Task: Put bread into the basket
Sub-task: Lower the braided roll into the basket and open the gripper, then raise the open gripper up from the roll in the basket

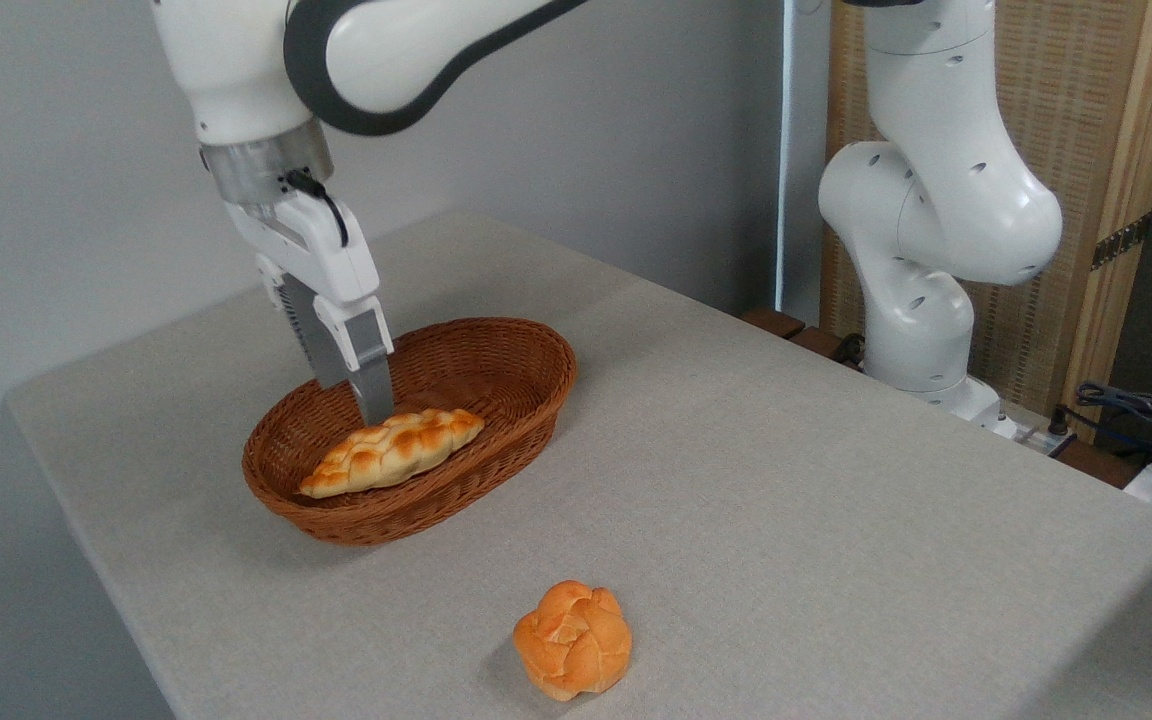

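Grey cloth covers the table point(736, 470), which stands against a pale grey wall, with a wooden-framed woven panel point(1086, 130) behind the robot's white base at the upper right. Some cables point(1136, 410) lie off the table's far right edge.

Near the table's left end sits the basket point(526, 385), an oval of brown wicker with low sloping sides. Inside it lies the bread point(391, 450), a long braided loaf, pale yellow with toasted golden patches. The loaf rests along the near side of the basket, its left tip close to the front rim and its right tip pointing toward the middle.

The white arm point(376, 50) reaches in from the upper left and points its gripper point(372, 408) downward into the basket. The grey fingers point(368, 370) come down right at the top back edge of the loaf, near its middle. From this angle the fingers overlap each other, but the claw is spread wide; I cannot tell whether it is actually touching the loaf or just above it.

On the bare cloth toward the front edge, well apart from the basket, sits a small round orange bun point(573, 640) with a knotted top.
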Action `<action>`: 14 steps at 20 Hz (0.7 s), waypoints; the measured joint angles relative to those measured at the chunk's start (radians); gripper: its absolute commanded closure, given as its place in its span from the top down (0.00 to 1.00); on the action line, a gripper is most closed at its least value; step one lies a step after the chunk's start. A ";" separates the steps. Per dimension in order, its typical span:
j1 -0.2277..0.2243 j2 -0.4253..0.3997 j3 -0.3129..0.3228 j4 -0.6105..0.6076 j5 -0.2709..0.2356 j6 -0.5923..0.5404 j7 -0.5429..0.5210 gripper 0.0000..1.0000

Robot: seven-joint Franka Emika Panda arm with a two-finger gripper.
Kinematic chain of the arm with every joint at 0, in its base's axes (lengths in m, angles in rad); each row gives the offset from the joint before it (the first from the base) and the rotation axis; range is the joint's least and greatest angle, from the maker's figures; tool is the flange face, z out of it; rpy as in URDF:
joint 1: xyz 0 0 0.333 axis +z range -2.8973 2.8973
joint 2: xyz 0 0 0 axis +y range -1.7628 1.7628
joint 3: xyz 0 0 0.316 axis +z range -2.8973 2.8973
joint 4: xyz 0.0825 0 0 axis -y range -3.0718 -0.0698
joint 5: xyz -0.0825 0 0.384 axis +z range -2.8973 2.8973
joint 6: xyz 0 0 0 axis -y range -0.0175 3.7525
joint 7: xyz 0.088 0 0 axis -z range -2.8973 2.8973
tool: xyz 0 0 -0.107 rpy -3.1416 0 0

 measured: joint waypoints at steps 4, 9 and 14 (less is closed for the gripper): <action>0.007 -0.041 0.093 0.042 -0.005 -0.018 0.057 1.00; 0.009 -0.112 0.246 0.045 -0.084 -0.079 0.278 1.00; 0.011 -0.141 0.341 0.045 -0.135 -0.133 0.412 1.00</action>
